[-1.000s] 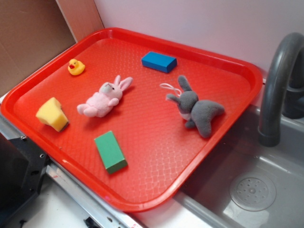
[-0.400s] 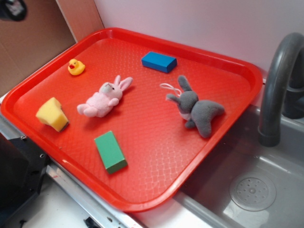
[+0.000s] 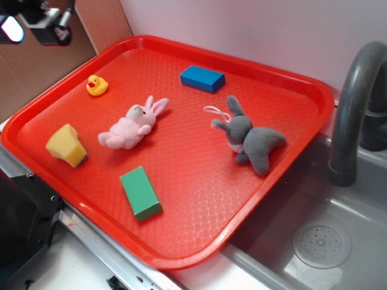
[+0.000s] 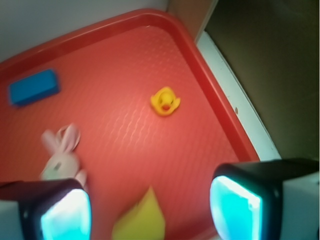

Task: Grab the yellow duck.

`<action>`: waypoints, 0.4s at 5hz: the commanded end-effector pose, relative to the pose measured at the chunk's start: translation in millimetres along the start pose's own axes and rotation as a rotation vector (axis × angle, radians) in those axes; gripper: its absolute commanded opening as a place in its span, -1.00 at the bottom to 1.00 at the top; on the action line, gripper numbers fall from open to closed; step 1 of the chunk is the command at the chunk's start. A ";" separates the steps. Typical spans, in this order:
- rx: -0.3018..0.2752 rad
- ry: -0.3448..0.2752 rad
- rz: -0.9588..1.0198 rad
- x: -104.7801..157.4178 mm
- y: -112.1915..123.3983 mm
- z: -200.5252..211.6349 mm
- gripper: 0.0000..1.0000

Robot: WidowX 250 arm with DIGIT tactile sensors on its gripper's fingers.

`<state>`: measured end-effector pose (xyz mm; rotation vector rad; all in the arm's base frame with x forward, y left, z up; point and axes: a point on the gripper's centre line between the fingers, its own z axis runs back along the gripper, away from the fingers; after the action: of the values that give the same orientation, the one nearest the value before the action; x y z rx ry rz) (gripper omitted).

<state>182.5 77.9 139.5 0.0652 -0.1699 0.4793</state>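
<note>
— Gripper [image 4: 150, 210] status?
— Jaws spread wide, empty, raised above the tray's [image 3: 181, 261] left corner, pointing down.
— Duck [image 3: 96, 85] location?
— On the tray's far-left area, upright, well apart from the fingers [image 4: 235, 207], near the pink bunny [image 3: 133, 124].

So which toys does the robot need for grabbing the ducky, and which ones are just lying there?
Needed for the job:
- yellow duck
- gripper, open, high above the tray

Just lying about on the red tray:
- pink bunny
- grey bunny
- blue block
- green block
- yellow sponge
</note>
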 end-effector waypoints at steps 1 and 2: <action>0.047 -0.046 0.010 36.0 11.2 -40.1 1.00; 0.029 0.019 -0.003 56.1 24.1 -72.0 1.00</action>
<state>227.6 119.8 65.2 0.0752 -0.0877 0.4708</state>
